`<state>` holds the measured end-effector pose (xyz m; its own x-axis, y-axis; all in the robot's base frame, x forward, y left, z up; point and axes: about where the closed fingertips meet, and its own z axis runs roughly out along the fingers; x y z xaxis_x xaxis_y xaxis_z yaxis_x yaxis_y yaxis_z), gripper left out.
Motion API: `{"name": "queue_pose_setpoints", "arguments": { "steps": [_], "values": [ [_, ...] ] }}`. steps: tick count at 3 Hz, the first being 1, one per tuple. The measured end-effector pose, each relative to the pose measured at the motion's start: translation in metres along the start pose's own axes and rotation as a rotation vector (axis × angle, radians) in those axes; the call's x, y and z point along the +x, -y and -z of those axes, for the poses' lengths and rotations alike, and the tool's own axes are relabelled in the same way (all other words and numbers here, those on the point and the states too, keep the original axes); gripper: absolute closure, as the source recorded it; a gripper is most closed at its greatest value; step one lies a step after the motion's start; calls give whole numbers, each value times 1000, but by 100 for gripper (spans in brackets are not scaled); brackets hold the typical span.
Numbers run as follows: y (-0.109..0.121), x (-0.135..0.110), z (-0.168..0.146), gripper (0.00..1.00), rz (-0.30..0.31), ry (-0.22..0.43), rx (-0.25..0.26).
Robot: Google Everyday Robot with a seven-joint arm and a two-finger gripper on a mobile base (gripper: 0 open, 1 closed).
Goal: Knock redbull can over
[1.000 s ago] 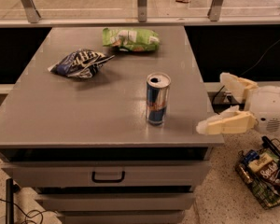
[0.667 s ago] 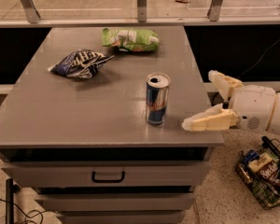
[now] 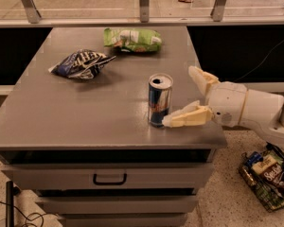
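Observation:
The redbull can (image 3: 159, 100) stands upright on the grey table (image 3: 85, 122), right of its middle and near the front edge. It is blue and silver with a red logo and a silver top. My gripper (image 3: 182, 96) comes in from the right, just right of the can, with its cream fingers spread wide. The near finger's (image 3: 187, 117) tip reaches the can's lower right side. The far finger (image 3: 201, 79) points up and back, apart from the can. Nothing is held.
A blue-and-white snack bag (image 3: 80, 64) lies at the back left and a green-and-white chip bag (image 3: 131, 39) at the back middle. Drawers (image 3: 109, 178) sit under the tabletop. A wire basket of snacks (image 3: 267, 176) stands on the floor at the right.
My gripper has moved left across the table's right edge toward the can. The near finger now reaches the can's base. The can still stands upright.

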<state>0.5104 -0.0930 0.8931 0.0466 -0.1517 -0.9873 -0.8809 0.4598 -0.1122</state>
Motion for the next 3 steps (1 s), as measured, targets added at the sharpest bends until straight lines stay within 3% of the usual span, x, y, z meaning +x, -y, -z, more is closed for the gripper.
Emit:
{"name": "queue_pose_setpoints", "arguments": {
  "steps": [2, 3],
  "values": [
    [-2, 10, -38, 0, -10, 40, -19],
    [-4, 13, -47, 16, -10, 40, -24]
  ]
}}
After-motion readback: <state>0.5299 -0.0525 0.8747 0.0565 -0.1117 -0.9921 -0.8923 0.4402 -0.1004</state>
